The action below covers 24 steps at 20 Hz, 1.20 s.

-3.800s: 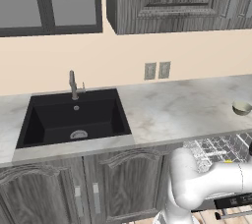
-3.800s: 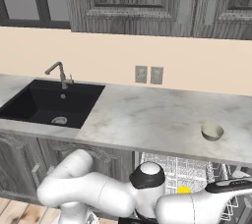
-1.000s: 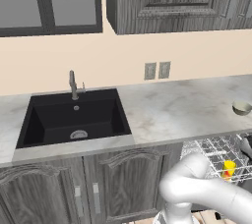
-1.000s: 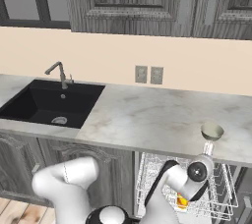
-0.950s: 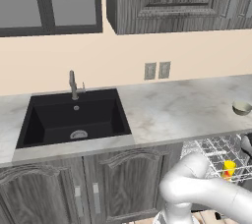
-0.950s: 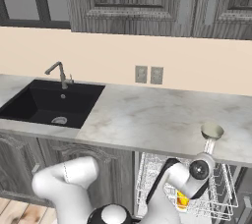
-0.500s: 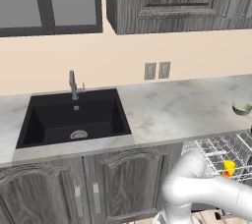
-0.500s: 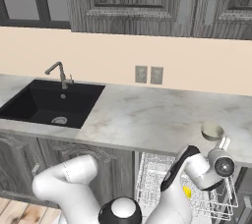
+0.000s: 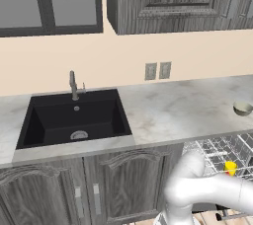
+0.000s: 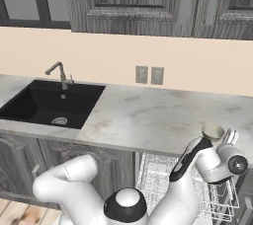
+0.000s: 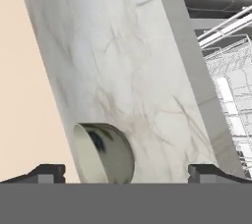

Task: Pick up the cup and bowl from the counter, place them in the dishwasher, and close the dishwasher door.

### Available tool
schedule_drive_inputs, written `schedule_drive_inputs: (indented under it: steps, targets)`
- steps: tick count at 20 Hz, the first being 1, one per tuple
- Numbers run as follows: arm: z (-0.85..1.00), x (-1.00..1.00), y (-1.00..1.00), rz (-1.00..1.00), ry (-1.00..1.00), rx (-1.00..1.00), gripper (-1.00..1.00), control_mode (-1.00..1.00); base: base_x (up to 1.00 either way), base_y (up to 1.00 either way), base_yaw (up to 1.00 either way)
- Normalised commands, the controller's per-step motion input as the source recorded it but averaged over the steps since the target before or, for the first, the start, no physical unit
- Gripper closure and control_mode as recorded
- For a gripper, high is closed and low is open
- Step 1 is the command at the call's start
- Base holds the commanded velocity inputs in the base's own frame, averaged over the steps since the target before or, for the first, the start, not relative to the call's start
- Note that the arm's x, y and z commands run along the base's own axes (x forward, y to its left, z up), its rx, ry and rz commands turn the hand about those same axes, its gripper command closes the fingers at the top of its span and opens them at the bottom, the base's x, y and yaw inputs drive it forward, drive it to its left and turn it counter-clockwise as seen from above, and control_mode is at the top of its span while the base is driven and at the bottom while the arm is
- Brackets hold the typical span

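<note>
Here we start at the far left, where the black sink [image 9: 74, 120] sits in the counter [image 9: 168, 110] with its faucet [image 9: 74, 85] behind it against the wall. Moving right, we see two wall outlets [image 9: 158, 70] above the bare marbled stretch of worktop. Further right, the bowl [image 9: 242, 108] rests on the counter near its right end, close to the front edge; in the right base view it [image 10: 213, 131] sits just behind the arm's wrist. Below that edge the dishwasher [image 9: 222, 152] stands open with its white wire rack pulled out, and the cup [image 9: 230, 168] sits upright in the rack. In the hand view the gripper [image 11: 126, 174] has its two fingertips spread wide apart at the bottom corners, with nothing between them; we note the bowl [image 11: 104, 153] lies just ahead, closer to the left fingertip [image 11: 47, 173], not gripped. The rack wires [image 11: 231, 80] show at the right of that view.
</note>
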Motion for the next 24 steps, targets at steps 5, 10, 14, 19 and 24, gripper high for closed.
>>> schedule_drive_inputs:
  steps: [5,10,14,19,24]
  targets:
    - [0.1,0.37,0.11,0.0,-0.02,0.0,-1.0,-1.0,0.0,0.0,0.0]
    - [-0.08,0.42,0.09,0.0,0.0,0.0,-1.0,-1.0,0.0,0.0,0.0]
    - [-0.06,0.52,0.0,0.0,0.0,0.0,-1.0,-1.0,0.0,0.0,0.0]
    - [-0.37,0.5,0.0,0.0,0.0,0.0,-1.0,-1.0,0.0,0.0,0.0]
    - [-0.74,0.41,0.0,0.0,0.0,0.0,1.0,-1.0,0.0,0.0,0.0]
